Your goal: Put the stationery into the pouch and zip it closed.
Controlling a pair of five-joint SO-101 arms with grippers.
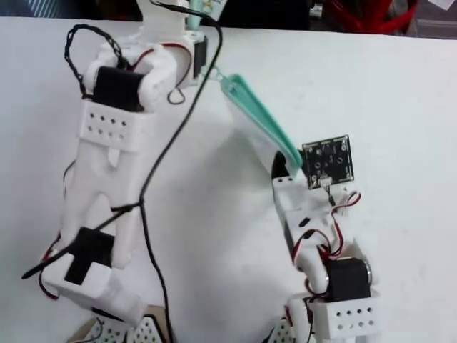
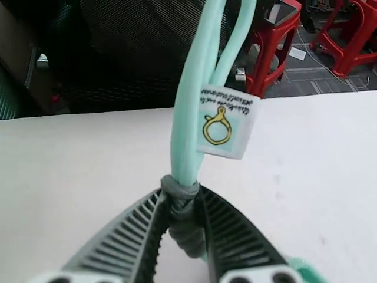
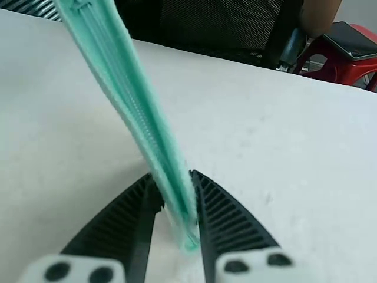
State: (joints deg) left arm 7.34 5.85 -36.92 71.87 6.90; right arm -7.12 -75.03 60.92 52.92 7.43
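**Two grippers, one taut pouch**

My left gripper (image 2: 181, 194) clamps the grey wrap on the cord loop (image 2: 184, 233). The mint pouch (image 1: 260, 118) stretches over the table (image 1: 400, 93) to my right gripper (image 3: 172, 177), pinched on its end. I would draw straight along the zip, holding tension.

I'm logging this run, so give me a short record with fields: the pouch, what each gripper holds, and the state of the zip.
Pouch: mint-green fabric zip pouch, stretched between both grippers over the white table
Left gripper: shut on the grey wrap at the base of the mint cord loop, which carries a white tag
Right gripper: shut on the pouch's other end
Zip: cannot tell whether it is open or closed
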